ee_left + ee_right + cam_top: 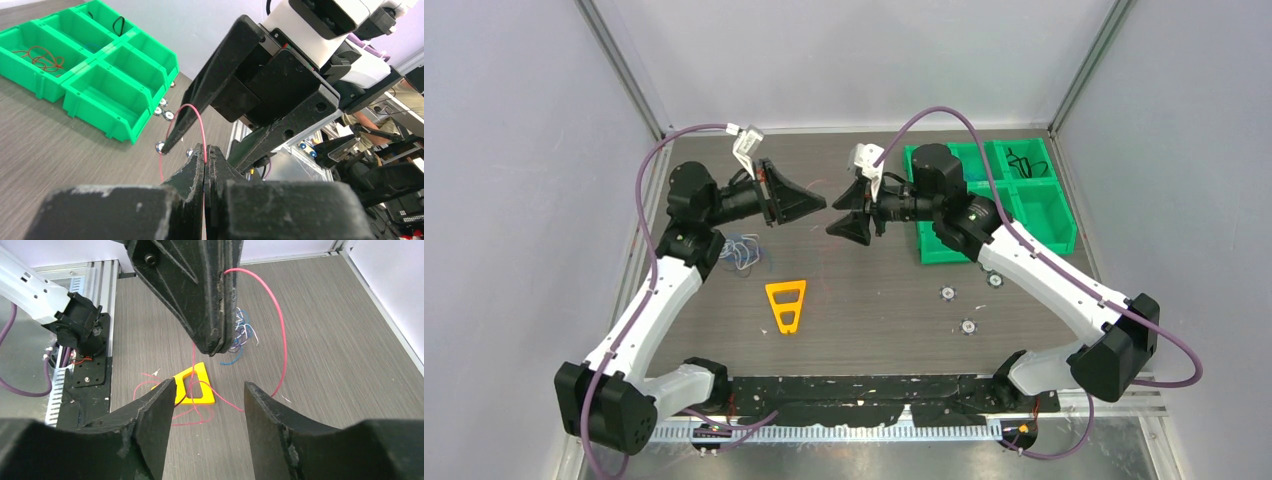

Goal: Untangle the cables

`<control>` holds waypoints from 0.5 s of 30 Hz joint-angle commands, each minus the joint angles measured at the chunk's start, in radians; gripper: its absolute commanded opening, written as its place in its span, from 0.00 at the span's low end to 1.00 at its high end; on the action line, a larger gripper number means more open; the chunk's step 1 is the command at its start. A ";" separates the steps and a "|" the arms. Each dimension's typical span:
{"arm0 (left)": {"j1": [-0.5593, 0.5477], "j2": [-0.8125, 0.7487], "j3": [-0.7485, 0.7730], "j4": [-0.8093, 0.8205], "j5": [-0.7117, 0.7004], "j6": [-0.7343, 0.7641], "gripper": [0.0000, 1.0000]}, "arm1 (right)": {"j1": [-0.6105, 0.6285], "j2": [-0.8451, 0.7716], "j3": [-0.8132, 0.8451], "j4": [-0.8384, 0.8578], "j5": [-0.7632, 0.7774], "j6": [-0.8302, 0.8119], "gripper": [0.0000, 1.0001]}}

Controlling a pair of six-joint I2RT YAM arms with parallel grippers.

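left fingers [192, 175] clamped on red cable [284, 335] | right fingers [157, 412] apart | cable loop at their 1 o'clock, running 12-to-6

We see a dark wood-grain counter [874, 330]. A green compartment tray [1042, 210] sits at its far right corner. An orange triangle frame [786, 305] lies left of centre, a tangle of thin cables [742, 250] lies near the left edge, and three small round discs [967, 326] lie toward the right.

Top camera looking down from above-behind arm bases, covering whole table [874, 320]. Left wrist camera sitting high, facing green bins [95, 95] at upper left. Right wrist camera looking down, close on left gripper [216, 347]; sharing orange triangle [206, 395] with top view.
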 commanded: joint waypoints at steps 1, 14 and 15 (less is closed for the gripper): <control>-0.027 0.001 0.017 0.062 0.042 -0.027 0.00 | 0.005 -0.023 0.043 0.040 0.042 -0.020 0.59; -0.022 0.039 0.063 0.131 0.018 -0.101 0.00 | 0.007 -0.054 0.017 -0.022 0.016 -0.030 0.57; -0.022 0.044 0.067 0.132 0.022 -0.105 0.00 | 0.007 -0.070 0.002 -0.016 0.023 -0.026 0.64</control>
